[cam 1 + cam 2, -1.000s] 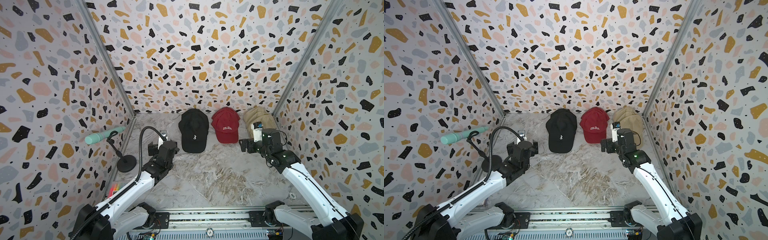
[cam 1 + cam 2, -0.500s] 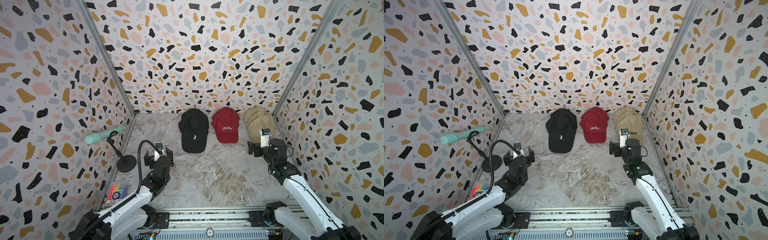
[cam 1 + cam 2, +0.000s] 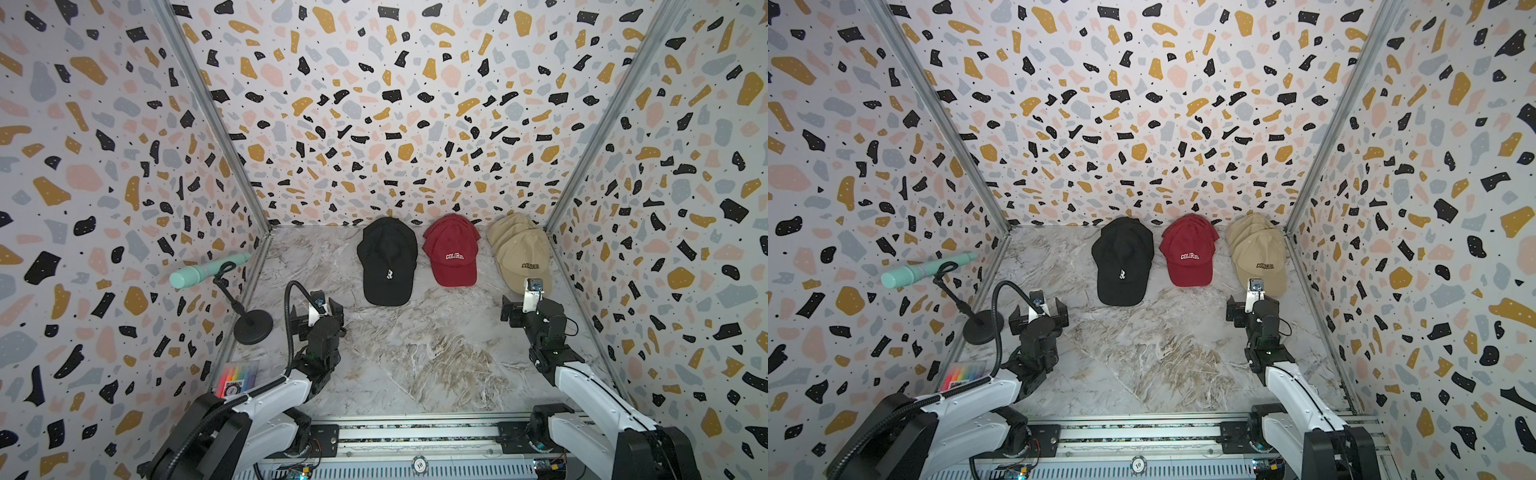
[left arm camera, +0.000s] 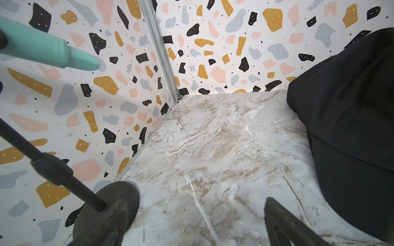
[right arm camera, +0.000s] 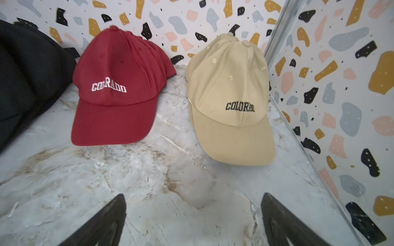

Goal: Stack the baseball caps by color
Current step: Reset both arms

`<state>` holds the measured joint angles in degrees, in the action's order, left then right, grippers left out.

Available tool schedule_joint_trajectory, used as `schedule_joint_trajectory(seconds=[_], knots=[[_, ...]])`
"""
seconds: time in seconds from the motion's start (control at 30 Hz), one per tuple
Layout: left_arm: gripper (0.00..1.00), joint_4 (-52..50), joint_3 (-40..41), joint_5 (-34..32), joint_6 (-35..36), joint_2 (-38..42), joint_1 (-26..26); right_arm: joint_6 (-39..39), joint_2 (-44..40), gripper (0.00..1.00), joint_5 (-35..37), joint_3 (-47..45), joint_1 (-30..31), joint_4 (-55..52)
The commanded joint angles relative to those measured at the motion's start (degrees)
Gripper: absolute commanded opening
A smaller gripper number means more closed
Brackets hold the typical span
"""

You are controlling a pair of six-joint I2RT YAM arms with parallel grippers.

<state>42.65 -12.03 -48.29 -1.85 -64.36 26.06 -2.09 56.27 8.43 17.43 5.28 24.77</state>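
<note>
Along the back wall, taking the marble table as a dial with twelve at that wall, the black caps with a white R sit piled at about twelve. The red caps, lettered COLORADO in white, are at one, and the tan caps, lettered COLORADO in black, are at two in the far corner. All brims point toward six. The three piles lie just beside one another, with a strip of marble showing between the red and tan brims. Nested crowns show behind the top red and tan caps, but how many are in each pile cannot be counted. The left gripper hovers near nine to ten, between the black brim and the round base of the stand. Its jaws are spread wide and hold nothing. The right gripper is at about three, near the tan brim, likewise released with bare marble between its fingers. A mint microphone rests on the stand at nine, and a marker pack lies at eight.
</note>
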Motion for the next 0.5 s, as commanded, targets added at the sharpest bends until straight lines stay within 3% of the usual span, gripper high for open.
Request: schedule_joint_trajectory(seconds=[0.0, 0.1, 0.23, 0.47], knots=[[1.00, 9.92, 1.49, 1.64, 0.52, -1.79, -1.94, 0.51, 1.55, 0.99, 0.47, -2.61, -1.59, 12.32], [1.00, 14.01, 1.96, 3.88, -0.08, -4.94, -3.67, 0.60, 2.99, 0.99, -0.82, -5.21, -3.48, 18.40], [1.00, 10.43, -1.33, 7.14, 0.25, -7.69, -4.73, -0.57, 5.34, 0.99, -4.29, -7.89, -6.19, 25.87], [1.00, 13.38, 2.01, 10.99, 0.70, -4.23, -5.57, -2.79, 12.46, 0.99, -9.70, -10.21, -7.10, 37.81]])
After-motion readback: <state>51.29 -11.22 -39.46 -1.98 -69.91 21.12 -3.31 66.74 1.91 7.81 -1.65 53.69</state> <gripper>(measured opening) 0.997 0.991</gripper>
